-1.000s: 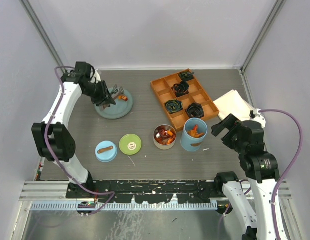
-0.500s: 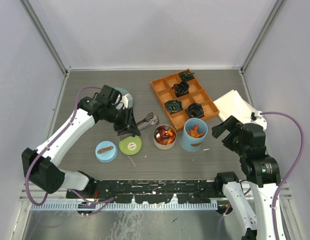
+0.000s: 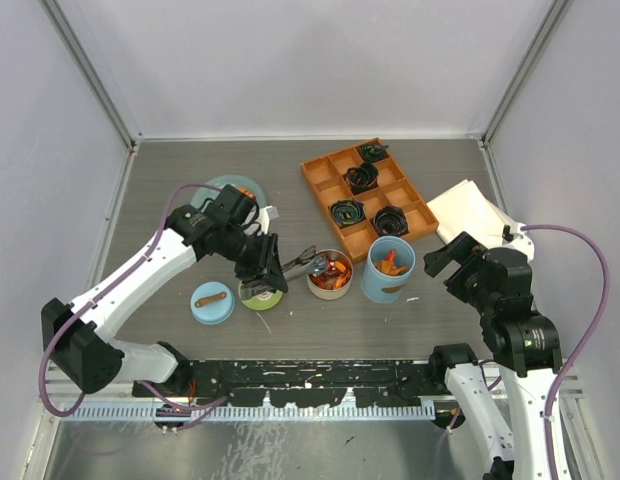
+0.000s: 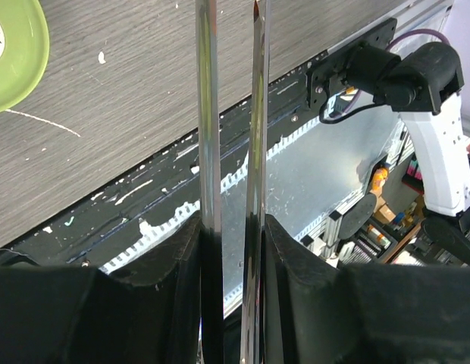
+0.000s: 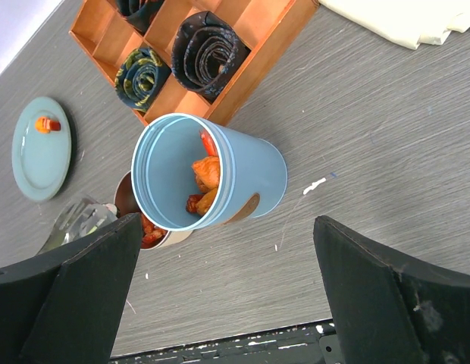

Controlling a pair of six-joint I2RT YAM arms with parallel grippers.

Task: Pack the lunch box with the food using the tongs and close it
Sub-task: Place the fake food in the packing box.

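Note:
My left gripper (image 3: 269, 271) is shut on the grey tongs (image 3: 298, 265). Their tips reach the left rim of the round steel tin (image 3: 330, 286), which holds red and orange food (image 3: 333, 268). In the left wrist view the two tong arms (image 4: 208, 114) run up from between my left gripper's (image 4: 233, 227) pads, with a narrow gap between them. Whether the tips hold food I cannot tell. The light-blue cylinder (image 5: 254, 178) stands open with food chunks (image 5: 205, 174) inside. The green lid (image 3: 258, 299) and blue lid (image 3: 212, 302) lie on the table. My right gripper (image 5: 226, 224) hangs open to the right of the cylinder.
A teal plate (image 3: 222, 188) at the back left carries one orange piece (image 3: 246, 192). The orange compartment tray (image 3: 320, 172) of black coils stands behind the tin and cylinder. A folded white cloth (image 3: 475, 210) lies at the right. The black rail (image 3: 310, 375) runs along the near edge.
My left arm has swung from the teal plate to the right and nearer, carrying the tongs to the steel tin's rim. The right arm has barely moved.

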